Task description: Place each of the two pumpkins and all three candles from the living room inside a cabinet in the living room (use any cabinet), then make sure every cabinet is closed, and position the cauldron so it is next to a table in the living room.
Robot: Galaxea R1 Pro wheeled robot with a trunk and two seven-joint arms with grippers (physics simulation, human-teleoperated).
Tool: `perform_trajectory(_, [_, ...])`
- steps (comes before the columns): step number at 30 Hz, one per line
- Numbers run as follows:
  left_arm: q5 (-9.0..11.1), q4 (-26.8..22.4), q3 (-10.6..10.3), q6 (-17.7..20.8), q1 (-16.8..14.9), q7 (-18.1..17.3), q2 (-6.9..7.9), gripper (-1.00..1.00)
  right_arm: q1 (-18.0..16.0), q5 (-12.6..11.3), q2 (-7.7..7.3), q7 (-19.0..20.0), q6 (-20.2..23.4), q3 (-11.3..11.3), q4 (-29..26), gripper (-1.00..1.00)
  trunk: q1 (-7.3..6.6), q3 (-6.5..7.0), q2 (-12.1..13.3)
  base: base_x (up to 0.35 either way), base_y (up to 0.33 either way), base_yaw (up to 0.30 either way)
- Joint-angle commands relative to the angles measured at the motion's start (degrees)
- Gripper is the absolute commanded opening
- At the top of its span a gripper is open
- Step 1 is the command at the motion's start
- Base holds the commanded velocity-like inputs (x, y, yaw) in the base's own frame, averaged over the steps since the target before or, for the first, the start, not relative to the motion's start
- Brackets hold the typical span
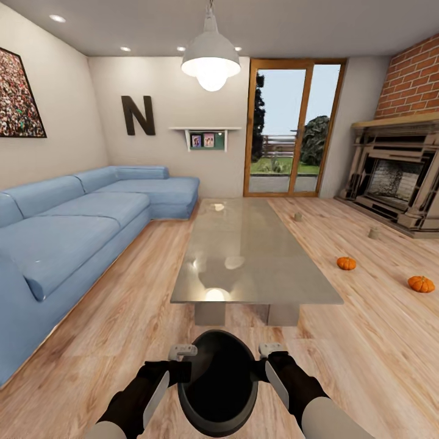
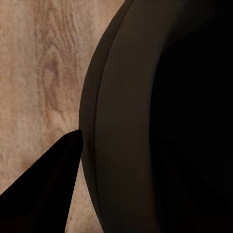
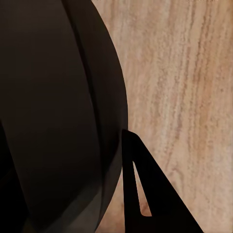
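Note:
The black cauldron (image 1: 218, 381) hangs just above the wood floor, close in front of me, gripped on its rim from both sides. My left gripper (image 1: 183, 360) is shut on its left rim and my right gripper (image 1: 268, 360) on its right rim. The wrist views show the cauldron's wall (image 2: 145, 121) (image 3: 58, 107) with one dark finger (image 2: 48, 189) (image 3: 150, 194) outside it. The glass-topped table (image 1: 244, 244) stands right ahead. Two orange pumpkins (image 1: 346, 263) (image 1: 421, 283) lie on the floor to its right. Two candles (image 1: 298, 216) (image 1: 374, 232) stand farther back. The cabinet is out of view.
A long blue corner sofa (image 1: 73, 225) runs along the left wall. The stone fireplace (image 1: 396, 177) takes up the right wall, and a glass door (image 1: 292, 128) is at the back. A pendant lamp (image 1: 211, 58) hangs over the table. Open wood floor lies on both sides of the table.

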Motion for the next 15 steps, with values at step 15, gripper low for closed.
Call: perform_trajectory(15, [1.05,-0.28,-0.53,-1.70,-0.06,0.20,0.02,-1.00,-0.01,-0.48,-0.13,-0.42,0.29,0.78,0.09,-1.00,0.21,-2.05,-0.15,0.000,0.000,0.000])
